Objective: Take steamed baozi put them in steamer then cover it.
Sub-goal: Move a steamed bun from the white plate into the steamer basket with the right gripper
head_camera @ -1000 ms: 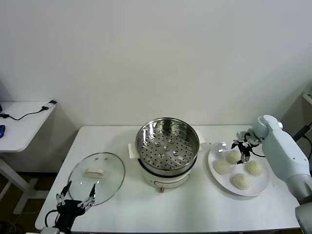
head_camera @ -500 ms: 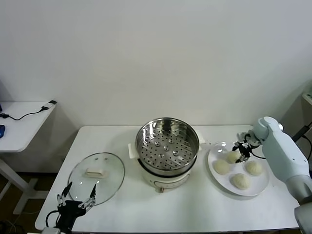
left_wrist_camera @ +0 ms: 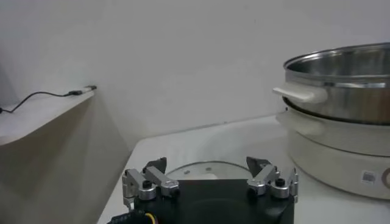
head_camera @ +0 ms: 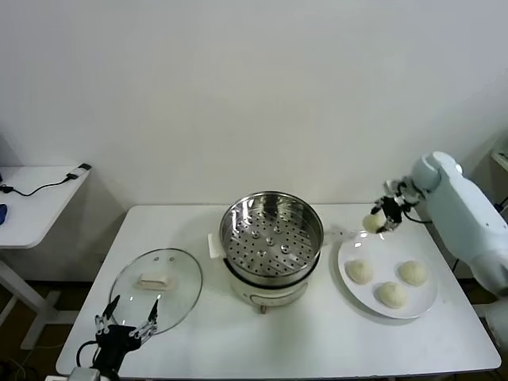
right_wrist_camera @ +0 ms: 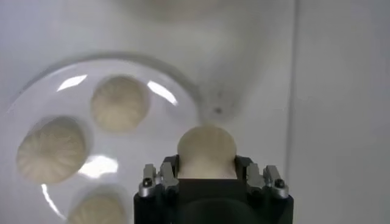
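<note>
Right gripper [head_camera: 384,213] holding baozi [head_camera: 371,223], fingers half-hidden

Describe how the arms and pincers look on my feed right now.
The right arm has smooth, rounded white shells; its right pincer is black with silver metal fittings and thin dark cables. The left pincer matches it: a black body, silver finger brackets with round screws, and a small yellow and red wire at its base.

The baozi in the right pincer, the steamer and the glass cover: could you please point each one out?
baozi [head_camera: 372,222], head view, its rounded side.
right pincer [head_camera: 386,214], head view, between its fingertips.
steamer [head_camera: 271,236], head view, perforated floor.
glass cover [head_camera: 151,279], head view, white handle.
</note>
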You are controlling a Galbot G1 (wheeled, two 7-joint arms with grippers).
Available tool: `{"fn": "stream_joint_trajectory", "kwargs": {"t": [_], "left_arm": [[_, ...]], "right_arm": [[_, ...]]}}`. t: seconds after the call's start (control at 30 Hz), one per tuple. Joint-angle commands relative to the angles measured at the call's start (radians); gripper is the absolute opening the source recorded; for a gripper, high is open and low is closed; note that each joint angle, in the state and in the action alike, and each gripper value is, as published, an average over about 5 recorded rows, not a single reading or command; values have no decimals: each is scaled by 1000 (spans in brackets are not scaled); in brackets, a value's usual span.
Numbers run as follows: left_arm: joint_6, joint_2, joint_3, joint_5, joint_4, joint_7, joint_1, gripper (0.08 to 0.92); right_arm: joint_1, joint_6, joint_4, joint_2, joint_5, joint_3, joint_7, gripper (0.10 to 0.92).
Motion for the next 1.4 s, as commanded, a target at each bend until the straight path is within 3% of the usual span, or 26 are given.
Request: {"fn": "stream_joint_trajectory", "kwargs": {"t": [0.03,0.2,0.27,0.37,0.77,1.23,1.4], "left_arm": [[11,-1,-1,-5,-13,-1,5,823],[10,-7,3,-3,-11,-3,5,823],[9,-10,3,-2,-11,-3,9,823],[7,-17,2,0,-7,-6,8,823],[4,-28,-5,-1,-6,-8,6,823],[3,-29,-2,-2,5,-6,-3,823],[3,-30,-1,-2,5,-6,-3,823]], "right_arm": [[305,137,-135,227,229,-227,-77,602],[324,434,-132,311,376,-381,-58,602],[326,577,-120,325,392,-462,-54,602],[310,662,-112,348,362,-496,-60,604],[224,662,-98,418,218,-425,-50,611],[141,662,-104,417,176,-406,-50,611],[118,662,-120,424,76,-366,2,614]]}}
